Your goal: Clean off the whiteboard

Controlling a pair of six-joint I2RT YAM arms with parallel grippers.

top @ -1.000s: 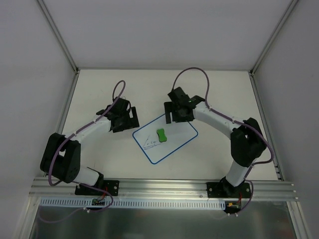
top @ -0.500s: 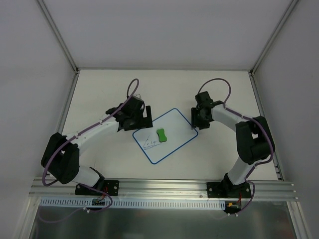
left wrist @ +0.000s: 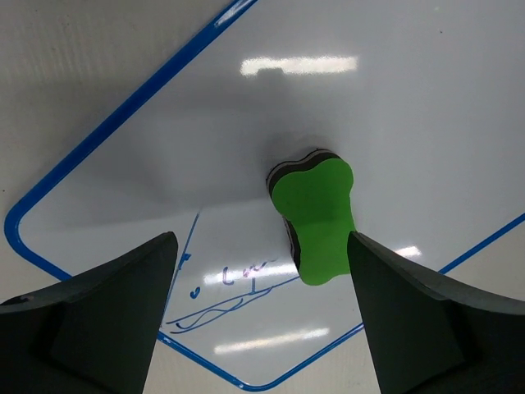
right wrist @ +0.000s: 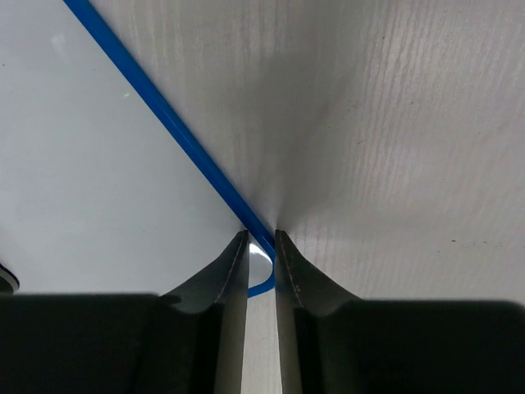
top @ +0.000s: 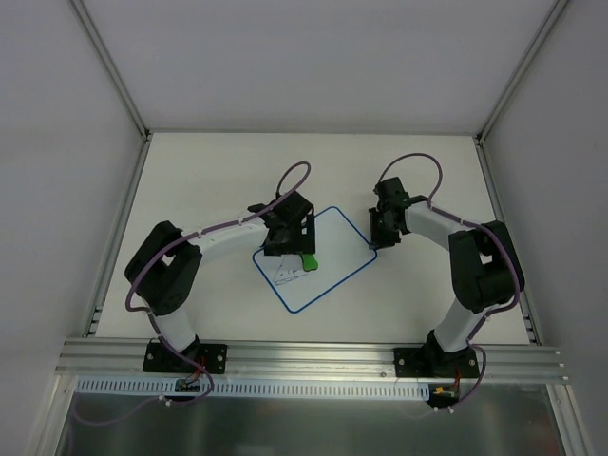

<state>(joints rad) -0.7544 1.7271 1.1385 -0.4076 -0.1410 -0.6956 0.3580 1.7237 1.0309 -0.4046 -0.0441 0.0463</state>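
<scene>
Two grippers: both are seen at the whiteboard [top: 334,249], one on each side of it.
Left gripper [left wrist: 262,238]: the fingers are spread wide and nothing is held between them.
Left gripper position: it is held above the board's left half, with the eraser [left wrist: 316,217] seen in the gap, nearer the right finger and touched by neither.
Eraser: a green block with a dark underlayer, lying flat on the white surface near the middle of the board.
Scribbles [left wrist: 234,291]: thin blue lines are seen on the board beside the eraser, toward the left near corner.
Right gripper [right wrist: 260,238]: the fingers are drawn close together, and the board's rounded right corner is pinched in the narrow gap between them.
Blue rim [right wrist: 164,123]: it is seen running up to the right fingers and curving between them.
Whiteboard position: it lies flat on the table [top: 209,171], turned at an angle, between the two arms and near the table's middle.
Arms: the left one is stretched across to the board; the right one is bent back at its elbow.
</scene>
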